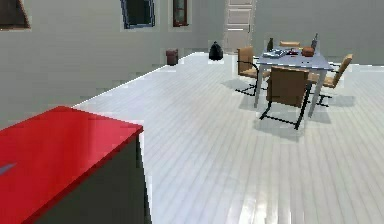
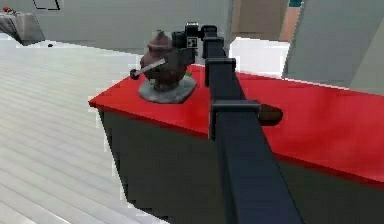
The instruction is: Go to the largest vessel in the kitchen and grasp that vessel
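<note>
Red counter (image 2: 330,130) under the dark arm (image 2: 235,130), gripper (image 2: 180,45) at its far end, brown rounded lump (image 2: 165,72) at its seven o'clock, can't tell if anything is held, low dark bowl (image 2: 270,116) at the arm's three o'clock, which is the vessel unclear, dining table (image 1: 288,61) at one o'clock.

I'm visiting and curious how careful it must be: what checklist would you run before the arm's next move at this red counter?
1. Arm extended over the red counter: ok.
2. Claw close to the brown lumpy object on its grey base: ok.
3. Claw touching that object: cannot tell.
4. Claw holding anything: cannot tell.
5. Object is the largest vessel: cannot tell; a small dark object lies beside the arm.
</note>
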Robot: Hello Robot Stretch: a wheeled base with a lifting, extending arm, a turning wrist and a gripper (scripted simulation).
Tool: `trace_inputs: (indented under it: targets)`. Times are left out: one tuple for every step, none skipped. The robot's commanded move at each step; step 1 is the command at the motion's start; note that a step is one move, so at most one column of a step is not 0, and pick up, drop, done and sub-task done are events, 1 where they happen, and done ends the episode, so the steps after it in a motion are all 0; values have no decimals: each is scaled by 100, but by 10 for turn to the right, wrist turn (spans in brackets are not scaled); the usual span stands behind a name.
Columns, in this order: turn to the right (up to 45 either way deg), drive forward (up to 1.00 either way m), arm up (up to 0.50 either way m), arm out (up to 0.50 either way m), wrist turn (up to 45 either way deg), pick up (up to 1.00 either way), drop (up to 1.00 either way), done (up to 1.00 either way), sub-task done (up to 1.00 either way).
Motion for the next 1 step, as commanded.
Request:
trace_inputs:
  targets:
    - [0, 0, 0, 0, 210, 0, 0, 0, 0]
